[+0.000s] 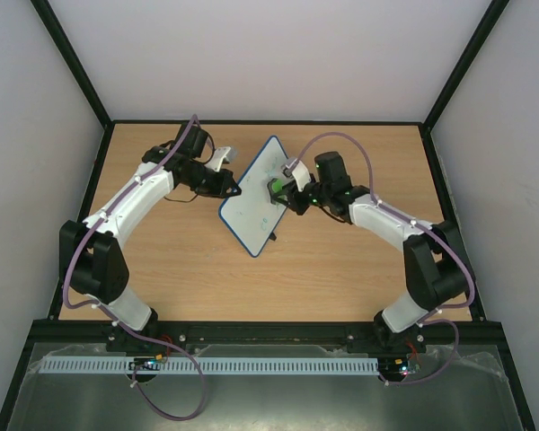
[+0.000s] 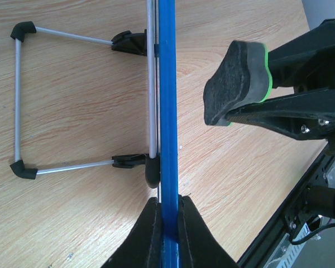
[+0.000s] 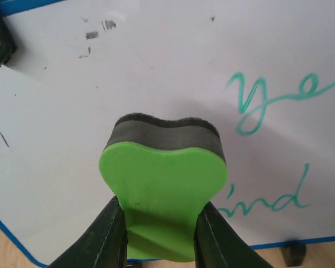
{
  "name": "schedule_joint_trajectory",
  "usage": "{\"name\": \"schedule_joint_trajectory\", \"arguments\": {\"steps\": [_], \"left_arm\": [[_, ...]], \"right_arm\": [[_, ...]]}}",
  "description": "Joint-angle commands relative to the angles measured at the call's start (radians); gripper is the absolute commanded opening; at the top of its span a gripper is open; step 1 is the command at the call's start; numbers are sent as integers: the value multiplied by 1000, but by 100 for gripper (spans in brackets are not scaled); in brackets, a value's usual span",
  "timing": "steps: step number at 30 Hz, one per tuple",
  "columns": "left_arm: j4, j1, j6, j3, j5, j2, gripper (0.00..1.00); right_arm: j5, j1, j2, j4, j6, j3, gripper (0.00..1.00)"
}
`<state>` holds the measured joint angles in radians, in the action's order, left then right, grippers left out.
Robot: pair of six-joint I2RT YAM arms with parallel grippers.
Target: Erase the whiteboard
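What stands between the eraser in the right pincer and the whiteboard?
Nothing visible. The eraser, clamped in the right pincer, faces the whiteboard across an open gap; the green writing lies uncovered beside it.

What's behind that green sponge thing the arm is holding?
The whiteboard, with green handwriting to the right of the eraser. Any writing directly behind the eraser is hidden.

One whiteboard [image 1: 251, 202], one green eraser [image 3: 163, 173], one wire stand [image 2: 17, 100]. Two robot arms [image 1: 126, 202], each with one gripper: left gripper [image 2: 166, 209], right gripper [image 3: 159, 229]. One wooden table [image 1: 341, 269] underneath.
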<state>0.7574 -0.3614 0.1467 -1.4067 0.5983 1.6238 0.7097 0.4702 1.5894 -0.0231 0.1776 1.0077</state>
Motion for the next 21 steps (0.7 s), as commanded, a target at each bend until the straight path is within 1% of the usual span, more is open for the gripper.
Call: {"name": "schedule_joint_trajectory", "arguments": {"steps": [1, 5, 9, 12, 17, 19, 21], "left_arm": [[66, -33, -2, 46, 33, 36, 3], [66, -33, 1, 48, 37, 35, 3], [69, -33, -1, 41, 38, 41, 3], [77, -33, -2, 26, 38, 50, 3], [82, -33, -7, 13, 44, 61, 3], [83, -34, -10, 14, 44, 62, 3], [82, -35, -11, 17, 45, 60, 3]], "right_arm": [[-57, -5, 15, 11, 100, 56, 6], [-48, -6, 115, -4, 106, 204, 4], [-39, -5, 193, 14, 92, 254, 2], [-40, -5, 226, 25, 99, 213, 2], [-37, -5, 233, 40, 123, 114, 2], [-30, -6, 229, 46, 114, 115, 2], [-22, -5, 228, 36, 106, 159, 2]]}}
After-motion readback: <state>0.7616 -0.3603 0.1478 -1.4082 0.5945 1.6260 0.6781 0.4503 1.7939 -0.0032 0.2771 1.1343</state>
